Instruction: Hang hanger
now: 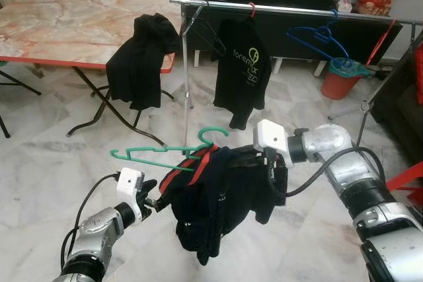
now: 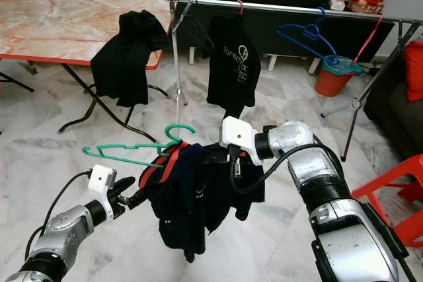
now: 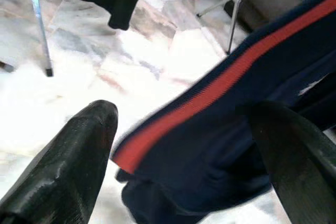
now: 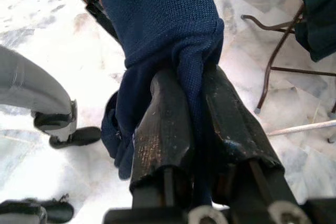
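Green hanger [image 1: 168,152] sits in mid-air in front of the robot, above the marble floor [image 1: 59,163], hook up, one bare arm reaching toward the robot's left. Navy garment with red stripe [image 1: 218,196] is draped over it and hangs in a bunch.

Right gripper [image 4: 191,103]: fingers pinched together on a fold of the navy knit, at the garment's right side. Left gripper [image 3: 184,145]: fingers apart, striped cloth lying between them; the left wrist view does not settle whether they touch it.

Clothes rail [image 1: 297,8] stands beyond, well apart from the hanger. On it: empty black hanger [image 1: 205,31], black printed shirt [image 1: 243,70] on a red hook, blue hanger [image 1: 320,36]. Red bucket [image 1: 340,78] sits behind the rail with teal material at its rim. Black garment [image 1: 142,57] hangs off the folding table [image 1: 59,24].

The right wrist view adds the knit weave and pinch; the head views give the layout.
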Controlling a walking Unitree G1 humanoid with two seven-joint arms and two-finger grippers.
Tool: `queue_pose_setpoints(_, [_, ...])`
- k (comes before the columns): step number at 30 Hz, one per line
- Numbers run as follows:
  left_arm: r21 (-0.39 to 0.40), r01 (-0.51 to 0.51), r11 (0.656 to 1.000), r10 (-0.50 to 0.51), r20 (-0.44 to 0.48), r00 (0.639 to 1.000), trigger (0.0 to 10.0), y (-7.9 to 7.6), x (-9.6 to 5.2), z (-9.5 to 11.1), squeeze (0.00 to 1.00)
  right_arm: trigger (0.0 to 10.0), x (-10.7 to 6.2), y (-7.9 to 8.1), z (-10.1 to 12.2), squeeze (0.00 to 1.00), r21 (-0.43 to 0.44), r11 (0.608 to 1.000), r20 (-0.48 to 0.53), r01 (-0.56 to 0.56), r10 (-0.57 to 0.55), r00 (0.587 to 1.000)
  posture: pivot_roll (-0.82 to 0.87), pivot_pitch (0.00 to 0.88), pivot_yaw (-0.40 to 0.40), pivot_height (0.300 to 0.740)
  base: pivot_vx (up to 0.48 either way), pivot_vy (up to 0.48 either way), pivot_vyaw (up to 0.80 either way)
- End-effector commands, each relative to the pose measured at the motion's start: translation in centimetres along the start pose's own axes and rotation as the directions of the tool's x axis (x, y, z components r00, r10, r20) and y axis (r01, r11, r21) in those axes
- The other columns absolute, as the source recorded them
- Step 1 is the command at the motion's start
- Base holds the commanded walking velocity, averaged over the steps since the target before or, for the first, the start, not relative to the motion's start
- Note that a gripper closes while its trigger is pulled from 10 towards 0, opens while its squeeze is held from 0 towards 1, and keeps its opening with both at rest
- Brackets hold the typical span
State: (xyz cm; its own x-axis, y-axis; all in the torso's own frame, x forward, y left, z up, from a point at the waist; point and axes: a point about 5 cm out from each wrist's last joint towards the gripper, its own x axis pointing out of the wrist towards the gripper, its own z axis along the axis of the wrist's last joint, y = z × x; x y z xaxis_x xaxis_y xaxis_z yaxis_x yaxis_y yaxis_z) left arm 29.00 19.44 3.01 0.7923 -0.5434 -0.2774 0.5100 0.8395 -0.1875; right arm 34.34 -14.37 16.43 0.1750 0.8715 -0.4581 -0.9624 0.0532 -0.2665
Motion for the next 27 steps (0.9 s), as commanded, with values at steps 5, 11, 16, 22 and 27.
queue_pose_setpoints(5, [0.143, 0.033, 0.989, -0.026, -0.051, 0.998, 10.0, 0.5, -0.4, 0.4, 0.0, 10.0, -1.2, -0.1, 0.5, 0.0, -0.027, 1.0, 0.003, -0.017, 0.017, 1.0, -0.06, 0.0, -0.108, 0.74, 0.0, 0.0, 0.0])
queue_pose_setpoints(11, [0.257, 0.061, 0.964, -0.048, -0.057, 0.997, 10.0, 0.8, -0.5, 0.7, 0.0, 10.0, -1.6, -0.1, 0.7, 0.0, -0.032, 0.999, -0.002, -0.038, 0.038, 0.999, -0.06, 0.0, -0.118, 0.74, 0.0, 0.0, 0.0])
queue_pose_setpoints(16, [0.25, 0.164, 0.954, -0.151, -0.073, 0.986, 10.0, -0.1, 0.0, 0.8, 0.0, 10.0, -1.6, 0.0, 0.9, 0.0, -0.037, 0.997, -0.003, -0.06, 0.06, 0.998, -0.07, 0.0, -0.122, 0.74, 0.0, 0.0, 0.0])
queue_pose_setpoints(22, [0.238, 0.315, 0.919, -0.281, -0.166, 0.945, 10.0, -1.3, 0.5, 0.1, 0.0, 10.0, -1.5, 0.1, 1.3, 0.0, -0.054, 0.995, 0.001, -0.078, 0.079, 0.997, -0.08, 0.0, -0.126, 0.74, 0.0, 0.0, 0.0])
queue_pose_setpoints(27, [0.246, 0.334, 0.91, -0.301, -0.163, 0.94, 10.0, -1.8, 1.2, 0.5, 0.0, 10.0, -1.5, 0.2, 1.6, 0.0, -0.063, 0.994, 0.003, -0.093, 0.093, 0.996, -0.08, 0.0, -0.127, 0.74, 0.0, 0.0, 0.0])
